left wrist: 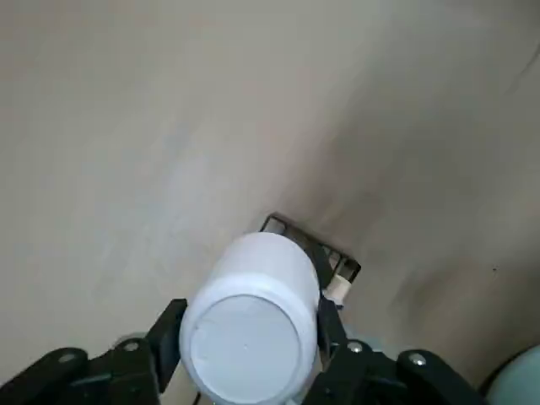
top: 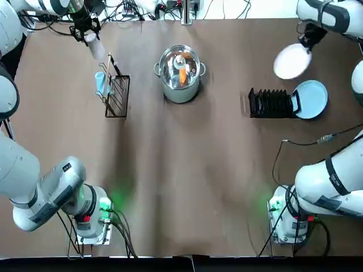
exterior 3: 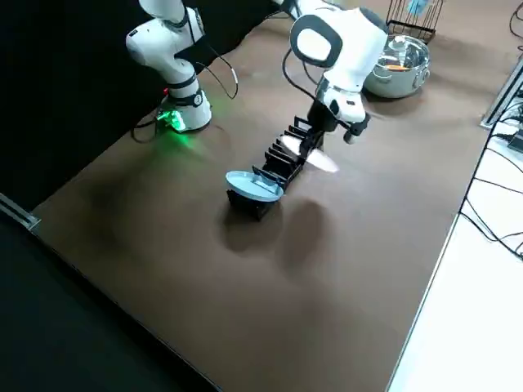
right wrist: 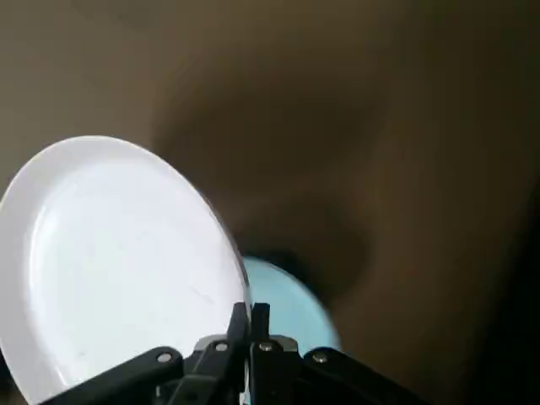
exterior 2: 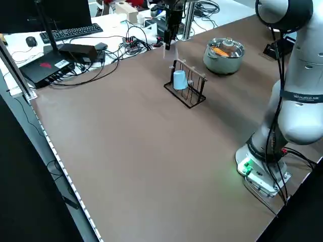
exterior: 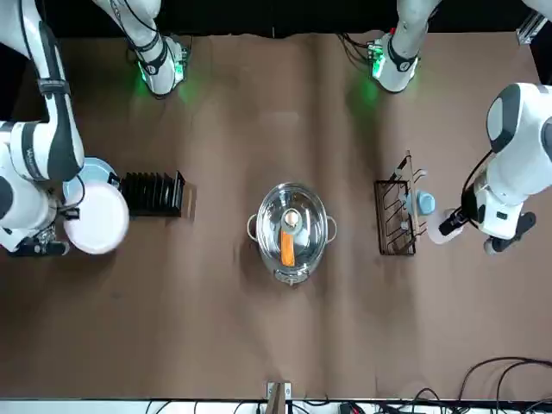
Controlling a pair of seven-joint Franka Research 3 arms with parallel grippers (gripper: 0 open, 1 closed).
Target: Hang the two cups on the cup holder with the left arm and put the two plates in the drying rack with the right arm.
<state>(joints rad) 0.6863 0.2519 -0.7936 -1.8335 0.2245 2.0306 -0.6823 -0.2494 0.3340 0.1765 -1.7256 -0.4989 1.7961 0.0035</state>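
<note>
Cups first: left gripper (left wrist: 249, 359) has its fingers (left wrist: 169, 337) clamped on the pale cup (left wrist: 251, 316), held above the desk (top: 187, 170) just beyond the cup holder (top: 116, 93). Light blue cup (top: 100, 83) already hangs there. Step in hand, as I judge it: bringing the second cup to a free peg; next move calls for lining its mouth up with the post.

Right gripper (right wrist: 251, 325) pinches the white plate (right wrist: 110, 270) by its rim, fingers nearly closed, aloft near the drying rack (top: 272, 103). Light blue plate (top: 310, 99) leans at the rack's end. Next: tilt the white plate edge-on over an open slot.

Steel pot (top: 180, 72) mid-desk holds an orange item and a pale one.
</note>
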